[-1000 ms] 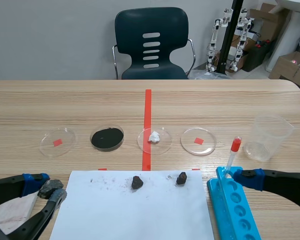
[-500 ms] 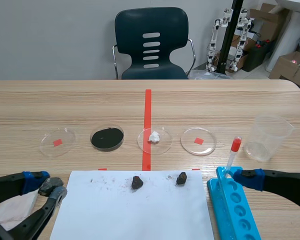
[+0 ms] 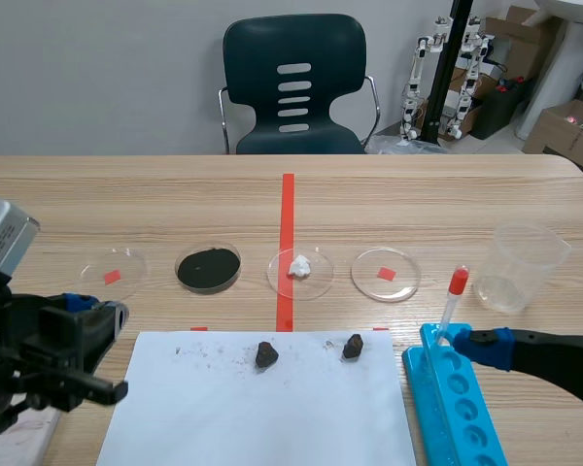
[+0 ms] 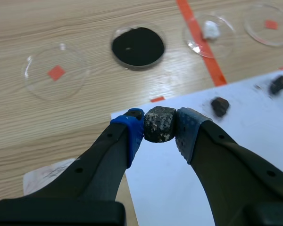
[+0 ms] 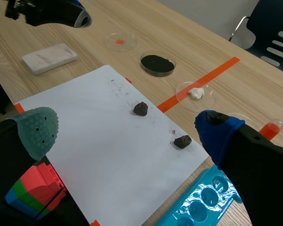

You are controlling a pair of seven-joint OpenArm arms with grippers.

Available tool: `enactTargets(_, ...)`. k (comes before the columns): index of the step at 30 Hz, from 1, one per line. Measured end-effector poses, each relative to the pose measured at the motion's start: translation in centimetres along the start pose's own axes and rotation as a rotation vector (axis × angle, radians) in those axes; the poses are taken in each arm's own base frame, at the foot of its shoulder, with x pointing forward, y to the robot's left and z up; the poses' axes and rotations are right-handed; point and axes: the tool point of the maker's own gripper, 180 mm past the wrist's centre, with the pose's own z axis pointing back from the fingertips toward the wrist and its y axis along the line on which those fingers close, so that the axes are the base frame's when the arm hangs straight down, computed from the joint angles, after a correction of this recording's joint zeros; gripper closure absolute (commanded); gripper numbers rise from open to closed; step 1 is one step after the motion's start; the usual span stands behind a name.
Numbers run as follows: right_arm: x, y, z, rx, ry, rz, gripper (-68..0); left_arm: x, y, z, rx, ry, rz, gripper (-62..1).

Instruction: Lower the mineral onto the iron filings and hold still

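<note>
Since a second ago the left arm has moved down and away from the counter's near left corner. Its left tool is clamped on the dark speckled lump of mineral, above the far left corner of the white paper sheet and well short of the round clear dish of black iron filings. Only the pad tips pinch the rock, so I'd worry about a slip. Too low an approach could clip the dish rim and scatter filings. An empty clear dish with a red square crowds the side toward the counter's left edge, while bare wood lies between sheet and filings. The right tool is spread wide, holding nothing, by the blue tube rack at the near right corner.
</note>
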Motion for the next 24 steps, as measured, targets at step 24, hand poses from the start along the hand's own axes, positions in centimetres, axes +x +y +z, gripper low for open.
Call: enactTargets(24,0.0,0.0,0.0,0.000,0.000,0.000,-60.6,2.2,-1.3,-15.2,-0.006,0.170,0.000,-13.4)
